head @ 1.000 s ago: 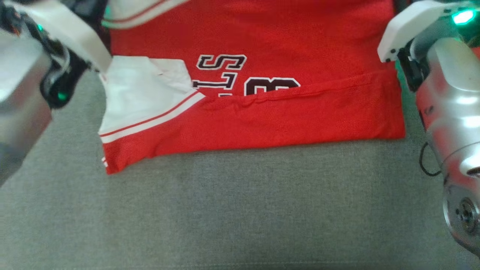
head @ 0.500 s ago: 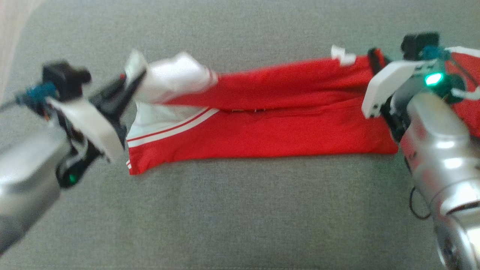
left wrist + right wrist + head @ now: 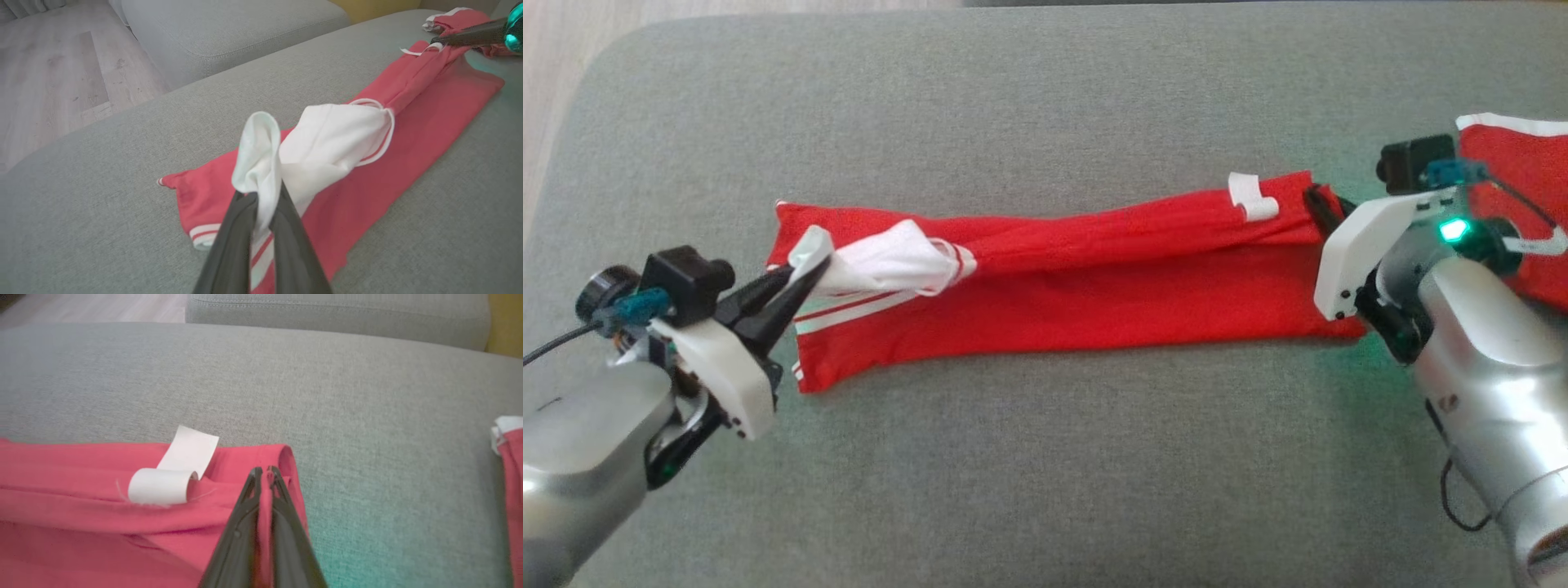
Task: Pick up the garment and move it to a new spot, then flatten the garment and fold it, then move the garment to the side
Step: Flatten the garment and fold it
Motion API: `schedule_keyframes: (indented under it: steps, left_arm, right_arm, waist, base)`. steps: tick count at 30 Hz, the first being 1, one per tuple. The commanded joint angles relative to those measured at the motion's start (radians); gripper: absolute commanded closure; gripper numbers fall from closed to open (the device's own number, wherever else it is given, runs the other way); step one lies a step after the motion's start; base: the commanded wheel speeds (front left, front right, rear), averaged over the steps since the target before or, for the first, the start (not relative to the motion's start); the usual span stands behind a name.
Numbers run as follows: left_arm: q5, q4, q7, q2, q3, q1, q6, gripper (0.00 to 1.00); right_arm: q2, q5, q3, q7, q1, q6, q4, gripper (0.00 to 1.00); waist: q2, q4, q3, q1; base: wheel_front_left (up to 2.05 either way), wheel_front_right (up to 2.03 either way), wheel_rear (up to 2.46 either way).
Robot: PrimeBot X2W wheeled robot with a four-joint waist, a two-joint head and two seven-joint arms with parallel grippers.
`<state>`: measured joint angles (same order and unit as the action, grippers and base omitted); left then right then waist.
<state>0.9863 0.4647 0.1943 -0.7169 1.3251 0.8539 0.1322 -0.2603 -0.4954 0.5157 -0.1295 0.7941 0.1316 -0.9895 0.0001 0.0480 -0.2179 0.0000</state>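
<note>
"Both ends are held. The red garment point(image 3: 1094, 302) lies as a long narrow band across the grey sofa cushion point(image 3: 1045, 474), its far edge doubled over toward the middle."

"Mid-fold, then?"

"I'd say so. The left tool point(image 3: 810, 263) is clamped on the white sleeve point(image 3: 890, 263), and the right tool point(image 3: 1319, 204) is pinched shut on the red hem beside the white label point(image 3: 1252, 196). Next they'd have to carry both ends over together and level, or the band lands crooked."

"And the arms?"

"Low and spread wide, forearms coming in from the near corners, fingers aimed inward. Another red piece point(image 3: 1527, 163) sits just behind the right wrist."
</note>
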Motion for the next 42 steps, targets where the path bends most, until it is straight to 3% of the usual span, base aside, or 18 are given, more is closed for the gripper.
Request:
schedule_keyframes:
  steps: [1,12,19,20,21,22,25,27,31,34,35,38,42]
  left_arm:
    - [-0.013,0.012,0.018,-0.035,-0.045,0.053,-0.002,1.0]
    - [-0.119,0.098,0.057,0.001,-0.045,0.011,-0.002,1.0]
    - [-0.168,0.121,0.046,0.022,-0.045,-0.048,-0.002,1.0]
    - [-0.17,0.124,0.039,0.026,-0.045,-0.056,-0.002,0.79]
    - [-0.174,0.127,0.033,0.03,-0.045,-0.064,-0.002,0.21]
    - [-0.179,0.132,0.027,0.035,-0.045,-0.073,-0.002,0.0]
    - [-0.196,0.172,0.024,0.05,-0.045,-0.075,-0.002,0.0]
    - [-0.194,0.204,0.043,0.068,-0.07,-0.067,-0.027,0.0]
    - [-0.141,0.193,0.066,0.104,-0.218,-0.065,-0.118,0.0]
    - [-0.13,0.061,0.067,0.123,-0.451,-0.107,-0.202,0.0]
    - [-0.152,-0.037,0.067,0.142,-0.614,-0.179,-0.25,0.0]
    - [-0.213,-0.175,0.067,0.196,-0.824,-0.318,-0.289,0.0]
    - [-0.32,-0.31,0.067,0.296,-0.999,-0.503,-0.301,0.0]
  right_arm:
    - [-0.014,-0.02,0.022,-0.007,0.003,-0.001,0.05,1.0]
    - [-0.141,-0.181,0.152,-0.169,-0.102,-0.001,0.276,1.0]
    - [-0.18,-0.204,0.179,-0.223,-0.158,-0.001,0.347,1.0]
    - [-0.182,-0.2,0.18,-0.229,-0.163,-0.001,0.349,1.0]
    - [-0.184,-0.193,0.184,-0.236,-0.17,-0.001,0.35,0.5]
    - [-0.185,-0.186,0.19,-0.248,-0.178,-0.001,0.351,0.0]
    - [-0.187,-0.176,0.178,-0.243,-0.192,-0.001,0.363,0.0]
    - [-0.183,-0.167,0.149,-0.219,-0.194,-0.001,0.372,0.0]
    - [-0.155,-0.163,0.062,-0.14,-0.202,-0.001,0.415,0.0]
    - [-0.119,-0.131,-0.022,-0.037,-0.216,-0.001,0.459,0.0]
    - [-0.084,-0.095,-0.075,0.032,-0.237,-0.001,0.488,0.0]
    - [-0.023,-0.012,-0.146,0.129,-0.281,-0.001,0.532,0.0]
    - [0.081,0.126,-0.26,0.26,-0.361,-0.001,0.585,0.0]
  waist:
    - [-0.0001,-0.006,0.001,0.0]
    - [-0.0001,-0.028,0.018,0.0]
    - [-0.0001,-0.023,0.016,0.0]
    - [-0.0001,-0.022,0.017,0.0]
    - [-0.0001,-0.021,0.019,0.0]
    - [-0.0001,-0.02,0.022,0.0]
    - [-0.0001,-0.015,0.035,0.0]
    - [-0.0001,-0.014,0.046,0.0]
    - [-0.0001,-0.016,0.075,0.0]
    - [-0.0001,-0.018,0.098,0.0]
    - [-0.0001,-0.022,0.115,0.0]
    - [-0.0001,-0.028,0.134,0.0]
    - [-0.0001,-0.036,0.151,0.0]
  base:
    - [0.0,0.0,0.0]
    - [0.0,0.0,0.0]
    - [0.0,0.0,0.0]
    - [0.0,0.0,0.0]
    - [0.0,0.0,0.0]
    - [0.0,0.0,0.0]
    - [0.0,0.0,0.0]
    - [0.0,0.0,0.0]
    - [0.0,0.0,0.0]
    - [0.0,0.0,0.0]
    - [0.0,0.0,0.0]
    - [0.0,0.0,0.0]
    - [0.0,0.0,0.0]
